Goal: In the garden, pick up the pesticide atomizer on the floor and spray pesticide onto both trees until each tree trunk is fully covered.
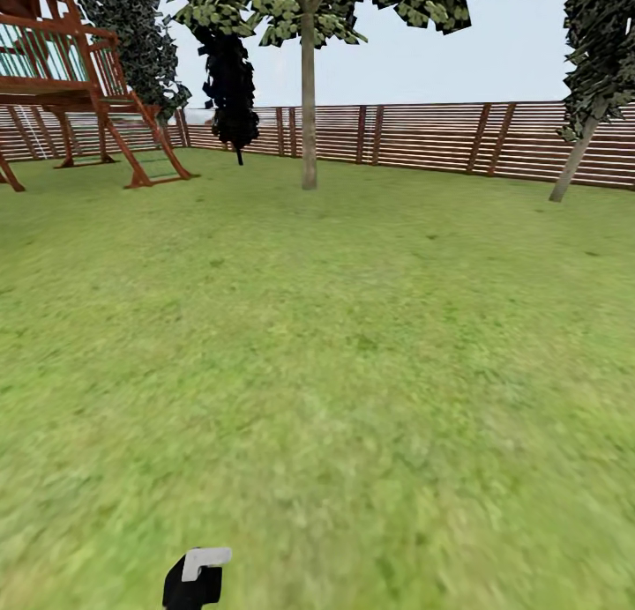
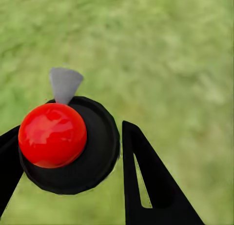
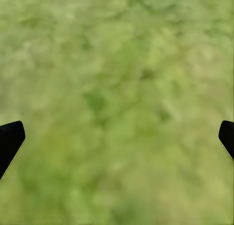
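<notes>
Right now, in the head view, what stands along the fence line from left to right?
Wooden play tower → dark narrow tree → straight-trunked tree → leaning tree, all in front of the slatted fence.

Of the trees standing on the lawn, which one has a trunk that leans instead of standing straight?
The tree at the far right: its pale trunk slants up to the right near the fence. The middle tree has a vertical trunk.

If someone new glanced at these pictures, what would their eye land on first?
Probably the glossy red ball on the atomizer's black disc, sitting between the left gripper's fingers above grass. Next, in the head view, the pale-trunked tree standing mid-lawn before the slatted fence, with a wooden play structure far left.
</notes>
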{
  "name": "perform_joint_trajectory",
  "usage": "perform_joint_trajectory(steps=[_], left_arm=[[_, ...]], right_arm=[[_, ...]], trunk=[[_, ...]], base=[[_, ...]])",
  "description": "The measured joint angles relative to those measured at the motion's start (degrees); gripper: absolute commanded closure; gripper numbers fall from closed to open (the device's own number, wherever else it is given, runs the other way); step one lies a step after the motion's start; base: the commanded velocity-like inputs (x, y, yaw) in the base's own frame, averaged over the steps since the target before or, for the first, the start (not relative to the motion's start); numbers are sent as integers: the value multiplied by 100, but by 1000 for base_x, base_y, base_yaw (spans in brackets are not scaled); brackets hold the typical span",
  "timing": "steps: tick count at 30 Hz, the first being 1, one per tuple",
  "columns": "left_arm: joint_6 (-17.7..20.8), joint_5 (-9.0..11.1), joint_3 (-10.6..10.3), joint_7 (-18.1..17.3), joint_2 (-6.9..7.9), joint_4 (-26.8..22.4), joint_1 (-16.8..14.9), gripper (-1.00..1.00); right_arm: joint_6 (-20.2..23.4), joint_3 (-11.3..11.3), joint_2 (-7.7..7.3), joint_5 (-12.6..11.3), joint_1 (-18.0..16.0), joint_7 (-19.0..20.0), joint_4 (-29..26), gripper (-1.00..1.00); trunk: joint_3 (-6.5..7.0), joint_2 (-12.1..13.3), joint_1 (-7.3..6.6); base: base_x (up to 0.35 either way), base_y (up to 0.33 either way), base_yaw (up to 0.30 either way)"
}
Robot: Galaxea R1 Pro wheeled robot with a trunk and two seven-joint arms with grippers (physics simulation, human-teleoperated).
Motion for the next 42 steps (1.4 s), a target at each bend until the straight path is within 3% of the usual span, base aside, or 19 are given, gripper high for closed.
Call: perform_joint_trajectory(steps=[42], left_arm=[[-8,0,-8,0,4,0,0,100]], right_arm=[[0,0,0,0,0,-2,0,-100]], trunk=[[0,0,0]], base=[[342,0,0]])
